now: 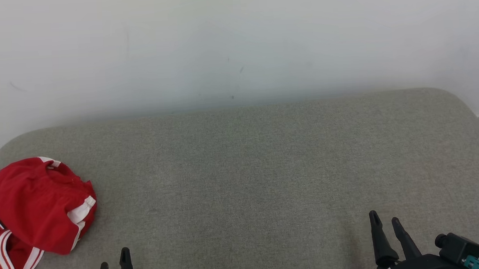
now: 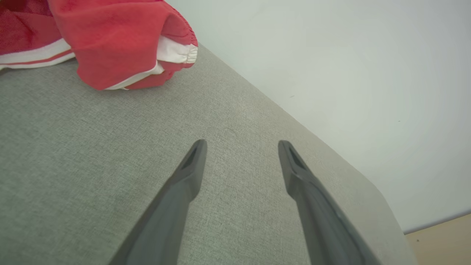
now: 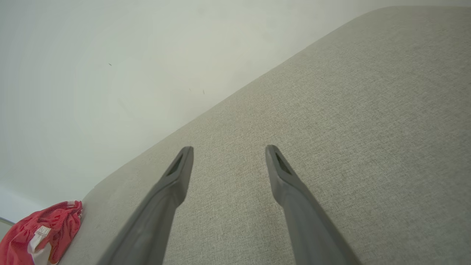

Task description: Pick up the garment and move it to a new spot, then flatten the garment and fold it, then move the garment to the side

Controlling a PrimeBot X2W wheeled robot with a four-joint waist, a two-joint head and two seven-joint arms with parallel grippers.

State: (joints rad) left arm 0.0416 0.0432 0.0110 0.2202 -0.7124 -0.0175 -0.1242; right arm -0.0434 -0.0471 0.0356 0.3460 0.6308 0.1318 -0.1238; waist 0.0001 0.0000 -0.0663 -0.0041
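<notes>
The garment (image 1: 34,211) is red, soft and thin, with white bands (image 1: 79,212) along its edges. One band is bunched up like stretchy elastic. The garment lies in a crumpled heap, full of folds and bumps, on the near left corner of the padded top (image 1: 266,170), and part of it runs off the left edge of the head view. The padded top is grey-green cloth with a fine woven look. It is flat and wide, with round corners on the far side. The left gripper (image 1: 114,262) is on the near side, just to the right of the garment and not touching it. Its two long dark fingers stand wide apart over bare cloth, with nothing between them. The right gripper (image 1: 385,218) is over on the near right side, well apart from the garment. Its fingers are spread wide too and hold nothing. Each finger is smooth and dark, thin at the tip, with a little slot near the end. Behind the padded top is a plain white wall (image 1: 234,40) with a few tiny dark marks. A bit of tan floor (image 2: 441,239) shows past the edge in the left wrist view.
</notes>
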